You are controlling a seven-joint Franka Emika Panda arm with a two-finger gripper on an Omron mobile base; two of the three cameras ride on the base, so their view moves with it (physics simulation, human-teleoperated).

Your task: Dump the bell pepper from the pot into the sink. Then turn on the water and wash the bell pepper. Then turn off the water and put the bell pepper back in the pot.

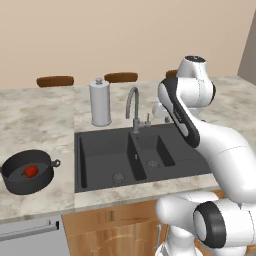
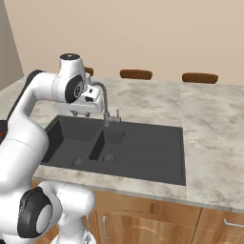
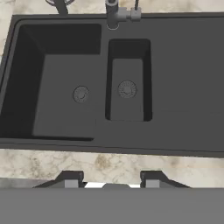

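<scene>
The dark grey pot [image 1: 20, 182] stands on the counter left of the sink, and the red bell pepper [image 1: 31, 171] lies inside it. The black double-basin sink [image 1: 100, 134] is dry, both bowls bare, with no water running from the grey gooseneck faucet [image 1: 133, 106]. My gripper [image 2: 81, 115] hangs high over the sink [image 2: 152, 147], near the faucet [image 2: 104, 102] and far to the right of the pot. In the hand view the gripper [image 3: 111, 180] looks straight down at the sink [image 3: 188, 87]; its fingertips [image 3: 72, 179] stand apart with nothing between them.
A tall silver canister [image 1: 100, 102] stands behind the sink's left corner. Marble counter [image 2: 209, 128] stretches to the right of the sink. Brown chair backs [image 1: 55, 80] line the far edge of the counter. The faucet's small lever [image 3: 137, 5] sits beside its base.
</scene>
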